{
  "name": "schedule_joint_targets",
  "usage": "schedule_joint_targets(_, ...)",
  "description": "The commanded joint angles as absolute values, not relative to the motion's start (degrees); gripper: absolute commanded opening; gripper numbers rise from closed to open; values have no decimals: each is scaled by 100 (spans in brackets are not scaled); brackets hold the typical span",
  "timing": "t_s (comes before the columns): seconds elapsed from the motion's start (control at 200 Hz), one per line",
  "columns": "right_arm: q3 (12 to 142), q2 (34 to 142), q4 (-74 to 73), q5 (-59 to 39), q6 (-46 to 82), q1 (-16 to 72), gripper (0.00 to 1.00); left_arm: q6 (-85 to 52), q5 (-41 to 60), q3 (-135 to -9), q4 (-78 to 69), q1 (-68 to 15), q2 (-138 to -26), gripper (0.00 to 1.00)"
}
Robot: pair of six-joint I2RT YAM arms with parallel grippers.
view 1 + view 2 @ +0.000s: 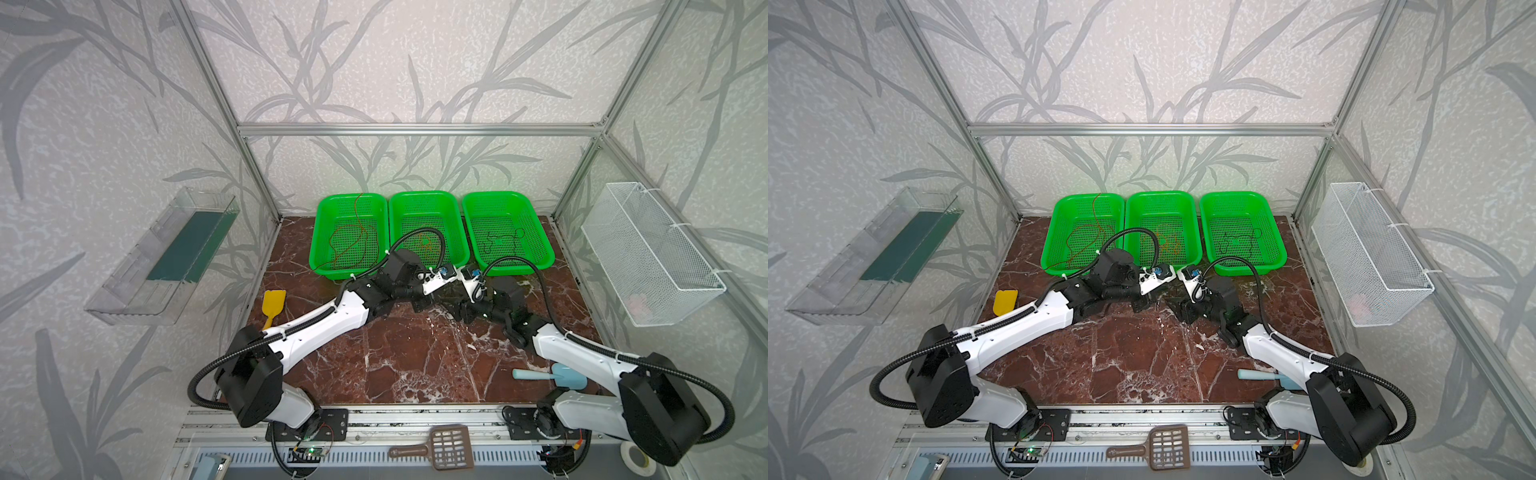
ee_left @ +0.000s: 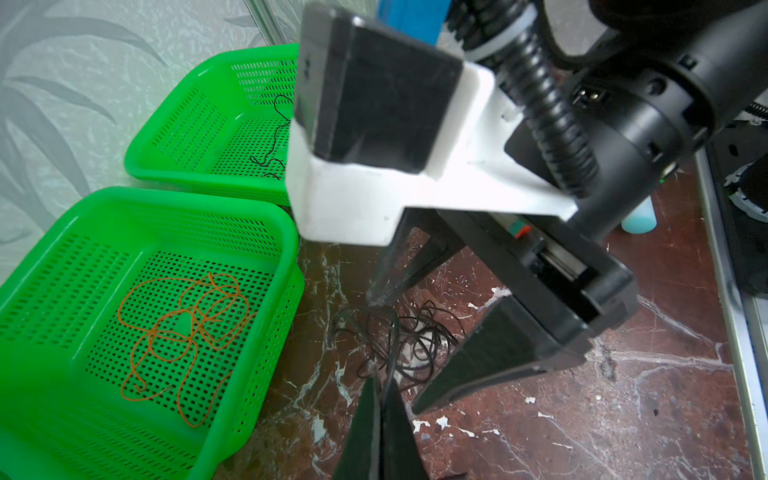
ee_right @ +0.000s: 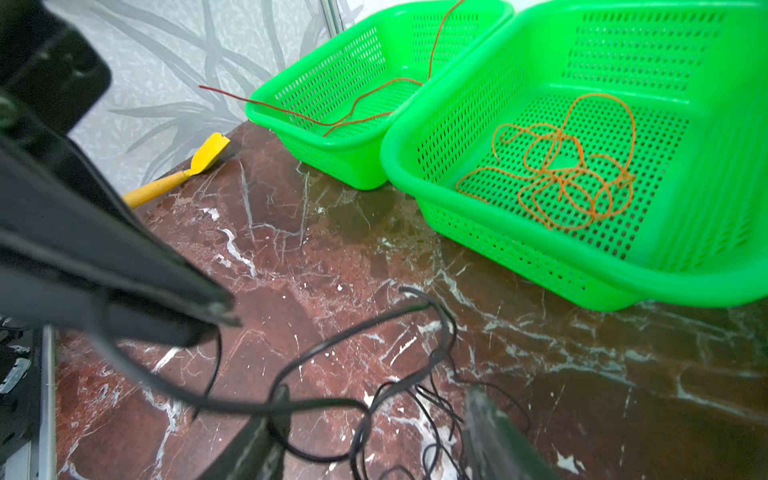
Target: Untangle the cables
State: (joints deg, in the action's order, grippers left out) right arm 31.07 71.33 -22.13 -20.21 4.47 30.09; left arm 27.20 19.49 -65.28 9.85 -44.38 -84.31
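Jaws: left gripper [image 2: 380, 386] pinching black cable [image 2: 415, 345] strand; right gripper [image 3: 378, 399] standing spread over its bunch lying on table [image 2: 623, 415], beside middle basket [image 2: 187, 195] holding orange cable [image 2: 191, 328]; red-brown cable [image 3: 291, 113] lying in left basket [image 3: 332, 141].

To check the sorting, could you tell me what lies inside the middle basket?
Only a bunched orange cable shows in the middle basket; in a top view the left arm hides its near edge.

Marble table [image 1: 415, 357], three green baskets [image 1: 424, 193], black cable [image 2: 409, 336], yellow scoop [image 1: 273, 305]
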Motion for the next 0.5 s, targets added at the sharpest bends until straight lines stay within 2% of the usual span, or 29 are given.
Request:
schedule_joint_targets(0.0,3325,7249,-2622,-2007,354,3032,53,3102,1959,-6774,1329,-4457,-8207,0)
schedule_joint_targets(0.195,3249,7613,-2631,-1522,634,3038,27,3224,1723,-7044,1286,-4455,-8059,0)
schedule_joint_targets(0.495,2716,8097,-2823,-1006,1213,3036,14,3310,1800,-7499,987,-4169,-7965,0)
